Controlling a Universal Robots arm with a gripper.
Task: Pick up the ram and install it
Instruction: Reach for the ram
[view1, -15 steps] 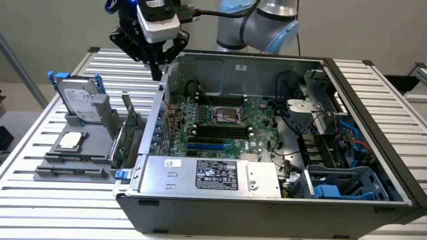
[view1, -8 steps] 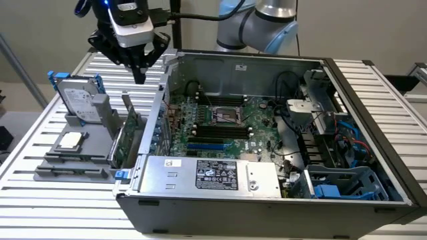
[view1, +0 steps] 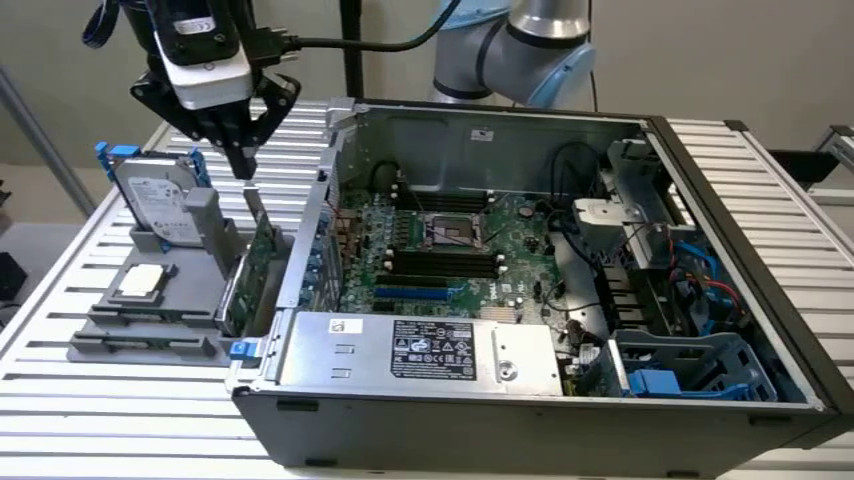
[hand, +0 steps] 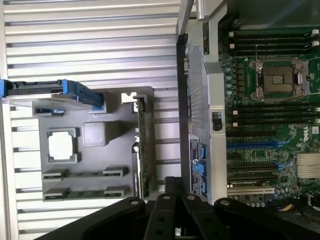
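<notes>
Two rams lie edge-up in the slots of a grey holder (hand: 95, 105), one ram (hand: 82, 174) beside the other (hand: 82, 193), each a narrow green stick between grey clips. My gripper (view1: 244, 172) hangs over the holder's side nearest the computer case, above the upright green expansion card (view1: 260, 262), and is apart from the rams. Its black fingers (hand: 162, 202) come together at the tips, shut with nothing between them. The motherboard's black memory slots (view1: 441, 262) beside the CPU socket (hand: 278, 80) stand bare.
The holder (view1: 140, 330) also carries a hard drive in a blue frame (view1: 158, 200) and a CPU chip (view1: 142, 282). The open case (view1: 400, 360) sits at the exterior view's right of it, with a power supply (view1: 414, 350), cables and a blue drive cage (view1: 681, 375). Everything stands on a slatted metal table (view1: 80, 400).
</notes>
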